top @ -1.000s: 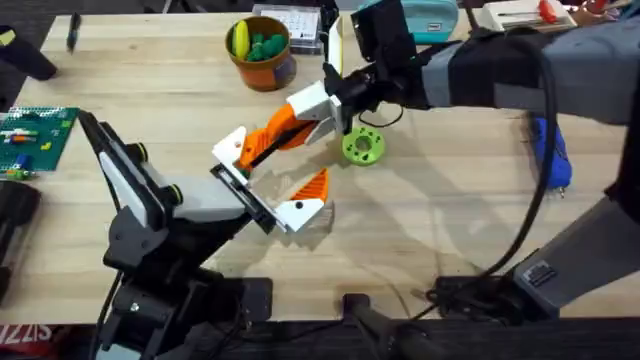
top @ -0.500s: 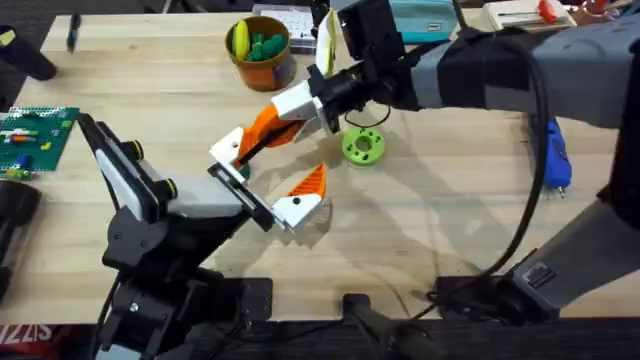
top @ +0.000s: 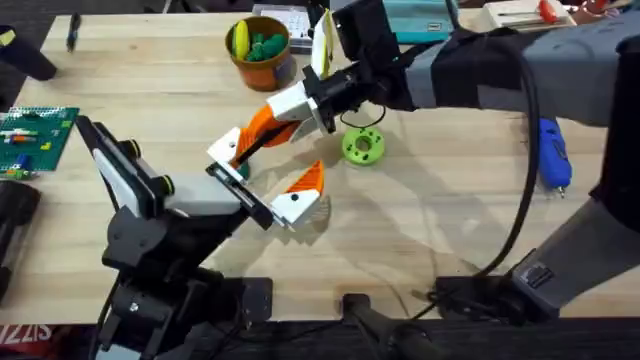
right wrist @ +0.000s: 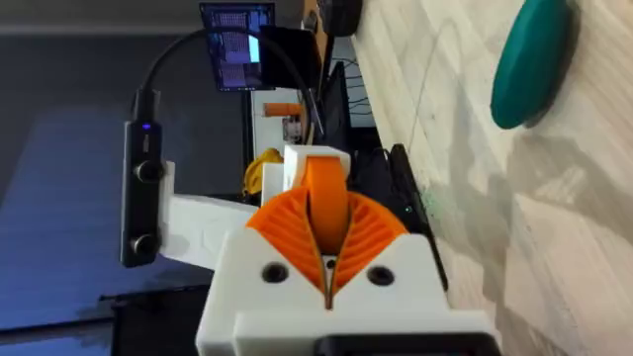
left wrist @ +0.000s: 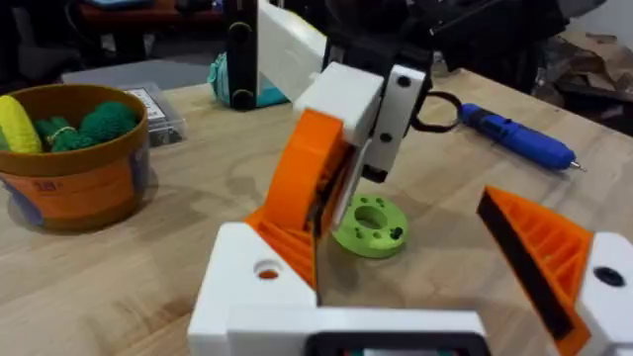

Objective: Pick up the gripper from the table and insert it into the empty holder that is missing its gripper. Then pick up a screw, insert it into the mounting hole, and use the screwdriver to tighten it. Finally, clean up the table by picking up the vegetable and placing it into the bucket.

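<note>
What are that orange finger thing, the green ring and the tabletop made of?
The orange finger looks like matte plastic, probably 3D-printed: ribbed ridges run along its sides, and its base is a white block. The green ring also seems matte plastic, one uniform lime colour with small holes in it. The tabletop looks like pale wood with a smooth finish, given the visible grain lines and plank seams.

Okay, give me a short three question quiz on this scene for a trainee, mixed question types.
1. True or false: the right gripper holds the orange finger by its white base.
2. Which tool lies on the table on the right side of the overhead view? A) blue screwdriver B) red hammer C) silver wrench
3. What sits in the bucket?

Key
1. False.
2. A.
3. A yellow item and green items; what exactly they are is unclear.
</note>
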`<action>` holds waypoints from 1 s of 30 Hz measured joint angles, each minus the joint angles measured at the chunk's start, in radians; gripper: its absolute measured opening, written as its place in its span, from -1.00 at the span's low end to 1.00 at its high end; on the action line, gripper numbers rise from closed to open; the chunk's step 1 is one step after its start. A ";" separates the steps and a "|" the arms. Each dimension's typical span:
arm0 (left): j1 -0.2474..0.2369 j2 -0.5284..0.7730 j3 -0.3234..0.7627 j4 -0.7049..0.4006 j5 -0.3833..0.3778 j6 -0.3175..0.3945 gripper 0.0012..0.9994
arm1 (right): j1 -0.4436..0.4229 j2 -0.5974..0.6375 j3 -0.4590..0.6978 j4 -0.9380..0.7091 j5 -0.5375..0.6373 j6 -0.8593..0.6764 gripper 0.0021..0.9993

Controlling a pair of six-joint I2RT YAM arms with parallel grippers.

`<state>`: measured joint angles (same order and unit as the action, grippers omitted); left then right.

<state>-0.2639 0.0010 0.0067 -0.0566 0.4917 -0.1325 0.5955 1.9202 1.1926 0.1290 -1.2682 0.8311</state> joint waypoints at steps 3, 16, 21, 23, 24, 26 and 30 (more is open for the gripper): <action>0.003 0.000 0.000 0.000 -0.007 -0.002 0.97 | 0.005 0.000 0.003 0.003 0.011 0.000 -0.96; 0.005 0.000 0.000 0.000 -0.010 -0.003 0.97 | 0.006 0.000 0.004 0.005 0.017 0.000 -0.84; 0.005 0.000 0.000 0.000 -0.017 -0.002 0.97 | 0.011 0.000 0.004 0.006 0.030 0.000 -0.72; 0.005 0.000 0.000 0.000 -0.017 -0.002 0.97 | 0.011 0.000 0.004 0.006 0.030 0.000 -0.70; 0.005 0.000 0.000 0.000 -0.017 -0.002 0.97 | 0.011 0.000 0.004 0.009 0.030 0.000 -0.68; 0.005 0.000 0.000 0.000 -0.018 0.002 0.97 | 0.011 0.000 0.004 0.016 0.028 0.000 -0.66; 0.005 0.000 0.000 0.000 -0.017 0.005 0.97 | 0.011 0.008 0.004 0.024 0.016 0.000 -0.61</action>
<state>-0.2588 0.0010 0.0067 -0.0563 0.4743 -0.1273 0.6061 1.9280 1.1961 0.1531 -1.2524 0.8310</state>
